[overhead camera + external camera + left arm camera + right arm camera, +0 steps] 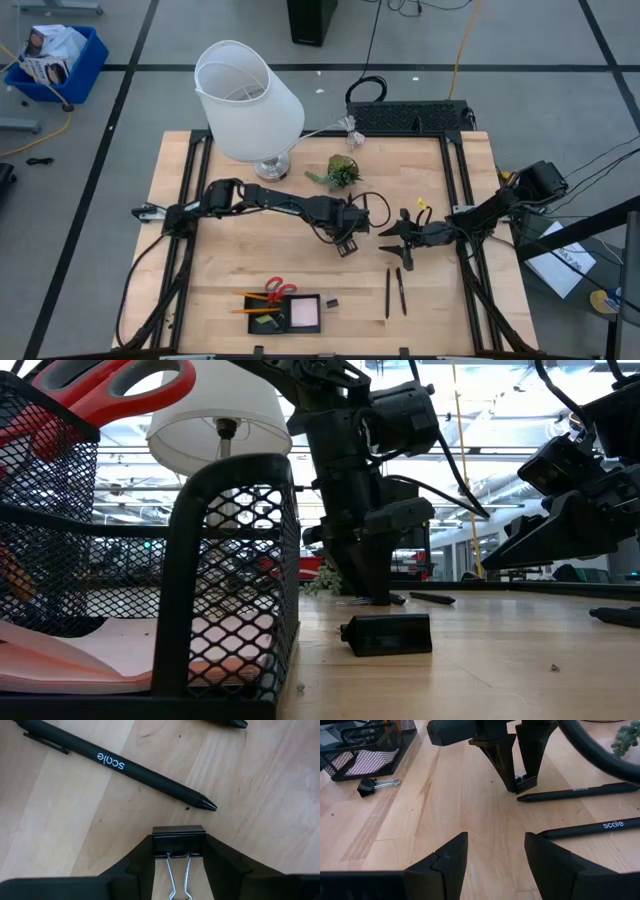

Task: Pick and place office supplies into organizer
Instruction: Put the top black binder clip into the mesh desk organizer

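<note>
The left tool (178, 865) grips a black binder clip (178, 840) on the surface (75, 835), a pen (120, 767) just ahead; the right tool (495, 862) waits open nearby.

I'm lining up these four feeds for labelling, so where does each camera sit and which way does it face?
High: above the table, looking straight down; both arms, lamp, organizer.
Low: at table-top height by the organizer's mesh wall, looking across; arms come down from above.
Left wrist: on the left arm, looking down past the left claw at a binder clip between its fingers.
Right wrist: on the right arm, looking over the open right claw towards the left arm.
Shared: both wrist views show the same black pen.
</note>
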You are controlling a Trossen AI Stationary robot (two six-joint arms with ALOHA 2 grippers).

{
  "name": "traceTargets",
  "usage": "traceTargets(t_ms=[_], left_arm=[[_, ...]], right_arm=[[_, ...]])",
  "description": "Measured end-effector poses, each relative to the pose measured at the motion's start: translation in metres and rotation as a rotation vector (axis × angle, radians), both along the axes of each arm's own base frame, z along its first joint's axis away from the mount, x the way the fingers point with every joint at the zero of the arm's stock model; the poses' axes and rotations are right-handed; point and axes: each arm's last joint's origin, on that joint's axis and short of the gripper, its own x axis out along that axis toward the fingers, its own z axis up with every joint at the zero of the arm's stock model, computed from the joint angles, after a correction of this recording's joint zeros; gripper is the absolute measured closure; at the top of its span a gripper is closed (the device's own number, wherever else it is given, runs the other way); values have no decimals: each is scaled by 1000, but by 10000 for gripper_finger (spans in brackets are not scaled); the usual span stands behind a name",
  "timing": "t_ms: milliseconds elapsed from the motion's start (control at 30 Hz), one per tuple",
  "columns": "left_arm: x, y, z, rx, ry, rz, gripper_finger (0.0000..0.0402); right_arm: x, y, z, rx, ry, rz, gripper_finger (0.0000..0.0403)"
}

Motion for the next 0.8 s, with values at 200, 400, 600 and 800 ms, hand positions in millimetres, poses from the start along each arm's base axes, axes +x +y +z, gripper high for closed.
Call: traceTargets(t_ms=[200, 400, 600, 800], left_arm=[[-1, -9, 2, -21, -2, -17, 225], [0, -12, 3, -64, -14, -9, 260], [1, -10, 4, -116, -27, -10, 257], [6, -11, 6, -162, -76, -2, 235]], right_arm=[[0, 0, 0, 0, -1, 0, 211], [0, 0, 0, 0, 0, 0, 211], [0, 0, 0, 0, 0, 0, 211], [0, 0, 0, -1, 0, 0, 211]])
